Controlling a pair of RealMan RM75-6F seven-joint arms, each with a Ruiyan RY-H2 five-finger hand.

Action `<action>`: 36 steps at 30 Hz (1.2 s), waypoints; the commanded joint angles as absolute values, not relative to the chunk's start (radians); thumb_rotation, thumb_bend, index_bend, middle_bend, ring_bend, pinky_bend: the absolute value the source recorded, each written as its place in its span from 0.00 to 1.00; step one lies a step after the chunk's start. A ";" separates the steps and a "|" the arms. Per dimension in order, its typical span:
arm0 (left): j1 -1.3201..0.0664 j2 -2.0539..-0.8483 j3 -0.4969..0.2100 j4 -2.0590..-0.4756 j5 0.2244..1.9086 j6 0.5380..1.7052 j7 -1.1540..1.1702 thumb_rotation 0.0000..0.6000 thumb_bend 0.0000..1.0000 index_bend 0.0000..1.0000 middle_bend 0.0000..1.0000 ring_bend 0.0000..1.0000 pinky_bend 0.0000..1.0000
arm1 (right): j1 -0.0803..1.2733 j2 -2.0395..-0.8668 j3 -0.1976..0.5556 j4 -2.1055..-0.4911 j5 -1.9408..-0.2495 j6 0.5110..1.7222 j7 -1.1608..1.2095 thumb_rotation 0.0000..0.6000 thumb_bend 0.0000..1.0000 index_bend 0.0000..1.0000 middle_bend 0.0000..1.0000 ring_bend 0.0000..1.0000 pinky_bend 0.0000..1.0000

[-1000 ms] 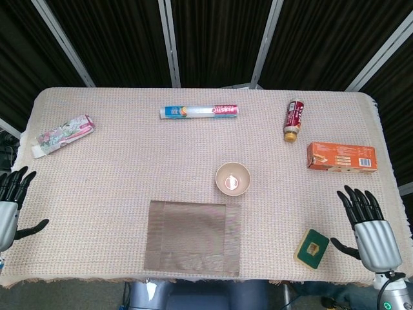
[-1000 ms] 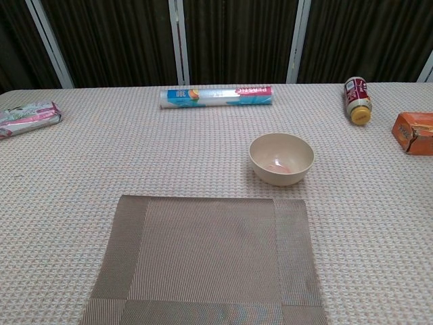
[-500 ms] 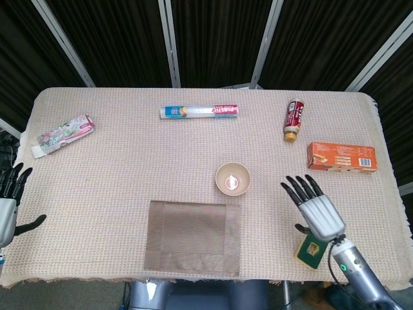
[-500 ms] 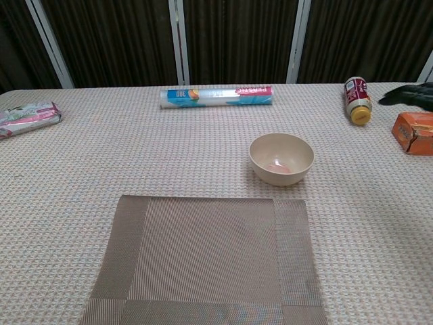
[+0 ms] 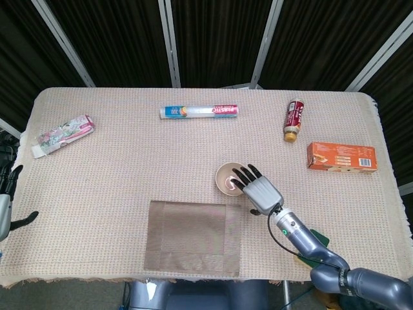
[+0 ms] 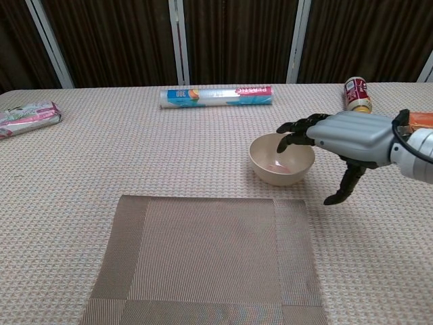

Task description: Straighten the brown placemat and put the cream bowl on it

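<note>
The left hand (image 5: 5,206) is cut off at the left edge of the head view, so I cannot tell how its fingers lie, and the chest view does not show it. The green packet (image 5: 318,236) near the table's front right edge is mostly hidden behind the right forearm. The orange box (image 6: 421,119) is largely covered by the right wrist in the chest view, while the head view shows it whole.

Half a second ago the right hand (image 5: 260,190) was over bare cloth well right of the cream bowl (image 5: 229,179); now its spread, empty fingers (image 6: 295,128) reach over the bowl's right rim, thumb pointing down beside the bowl. Whether they touch the rim is unclear. The bowl and brown placemat (image 5: 193,237) have not moved: the bowl stands just beyond the placemat's far right corner.

Both the chest and head views show the gap between thumb and bowl wall.
</note>
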State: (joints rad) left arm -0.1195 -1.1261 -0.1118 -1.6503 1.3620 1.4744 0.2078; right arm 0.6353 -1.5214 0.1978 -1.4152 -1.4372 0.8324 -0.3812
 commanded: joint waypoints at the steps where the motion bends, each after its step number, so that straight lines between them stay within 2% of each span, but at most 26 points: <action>1: -0.121 -1.129 -0.114 -1.646 1.358 1.473 0.211 1.00 0.05 0.00 0.00 0.00 0.00 | 0.659 -1.566 0.197 -1.363 -1.422 0.828 -0.372 1.00 0.05 0.30 0.00 0.00 0.00; 7: -0.122 -1.133 -0.113 -1.648 1.358 1.474 0.216 1.00 0.05 0.00 0.00 0.00 0.00 | 0.673 -1.623 0.176 -1.272 -1.465 0.877 -0.293 1.00 0.25 0.48 0.00 0.00 0.00; 11: -0.123 -1.136 -0.111 -1.650 1.361 1.475 0.221 1.00 0.05 0.00 0.00 0.00 0.00 | 0.678 -1.657 0.166 -1.208 -1.499 0.931 -0.242 1.00 0.31 0.56 0.00 0.00 0.00; 22: -0.120 -1.130 -0.109 -1.659 1.364 1.478 0.215 1.00 0.05 0.00 0.00 0.00 0.00 | 0.664 -1.630 0.153 -1.191 -1.527 1.020 -0.146 1.00 0.32 0.61 0.01 0.00 0.00; 28: -0.120 -1.126 -0.105 -1.664 1.369 1.476 0.208 1.00 0.05 0.00 0.00 0.00 0.00 | 0.616 -1.536 0.124 -1.238 -1.552 1.098 -0.112 1.00 0.32 0.61 0.02 0.00 0.00; 36: -0.118 -1.119 -0.095 -1.678 1.389 1.479 0.203 1.00 0.05 0.00 0.00 0.00 0.00 | 0.520 -1.388 0.042 -1.245 -1.577 1.171 -0.096 1.00 0.32 0.62 0.02 0.00 0.00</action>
